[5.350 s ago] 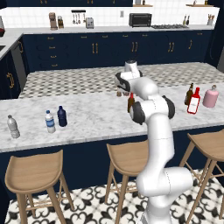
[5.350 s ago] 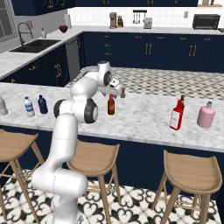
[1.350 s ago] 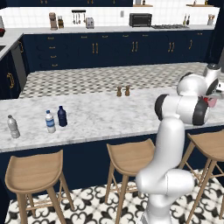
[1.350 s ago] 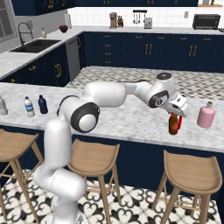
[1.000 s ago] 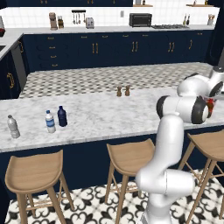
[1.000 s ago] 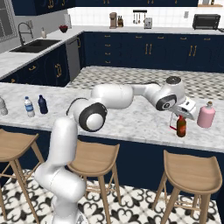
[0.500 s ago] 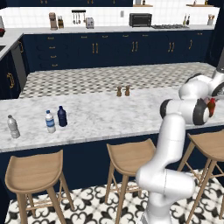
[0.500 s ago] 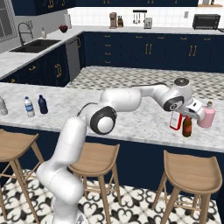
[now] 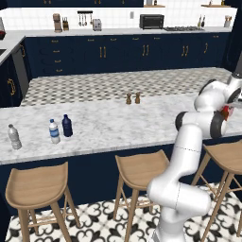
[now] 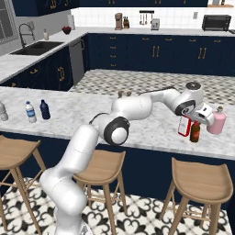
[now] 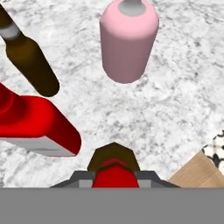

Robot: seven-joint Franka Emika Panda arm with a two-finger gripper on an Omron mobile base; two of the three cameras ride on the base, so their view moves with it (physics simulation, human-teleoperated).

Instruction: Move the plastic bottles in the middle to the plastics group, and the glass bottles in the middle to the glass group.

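Left base view: from behind and left of the arm, looking forward and down across the marble counter (image 9: 118,118), fairly far back, stools along the bottom, arm in the lower right. Right base view: same counter from behind and right, equally distant, arm rising from the lower left. Shared by both: the counter top and back cabinets. Hand view: very close, looking steeply down at marble, with the pink bottle (image 11: 128,41) at the top centre.
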